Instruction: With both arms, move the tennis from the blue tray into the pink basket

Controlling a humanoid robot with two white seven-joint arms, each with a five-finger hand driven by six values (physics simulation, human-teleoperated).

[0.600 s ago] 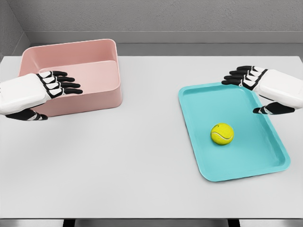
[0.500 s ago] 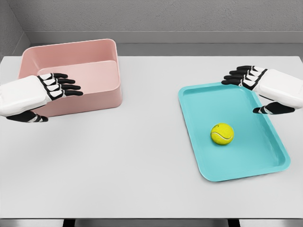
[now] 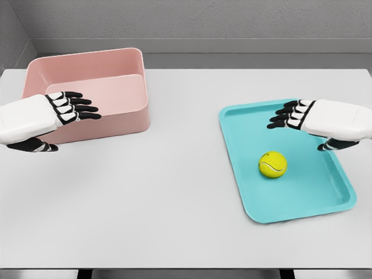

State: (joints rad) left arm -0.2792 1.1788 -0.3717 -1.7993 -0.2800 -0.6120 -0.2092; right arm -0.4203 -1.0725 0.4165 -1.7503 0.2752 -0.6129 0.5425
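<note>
A yellow-green tennis ball (image 3: 272,164) lies on the blue tray (image 3: 244,174) at the right of the table. My right hand (image 3: 302,129) hovers over the tray's far half, just above and behind the ball, fingers spread and holding nothing. The pink basket (image 3: 125,125) stands at the back left with nothing visible inside it. In front of the basket's near wall my left hand (image 3: 64,123) floats open, its fingers pointing right.
The grey table (image 3: 174,186) runs wide between basket and tray. Its front edge is near the bottom of the view, and a grey wall stands behind it.
My right hand has dropped lower and moved left, closer to the ball over the tray. The left hand has shifted only slightly. The ball has not moved.
</note>
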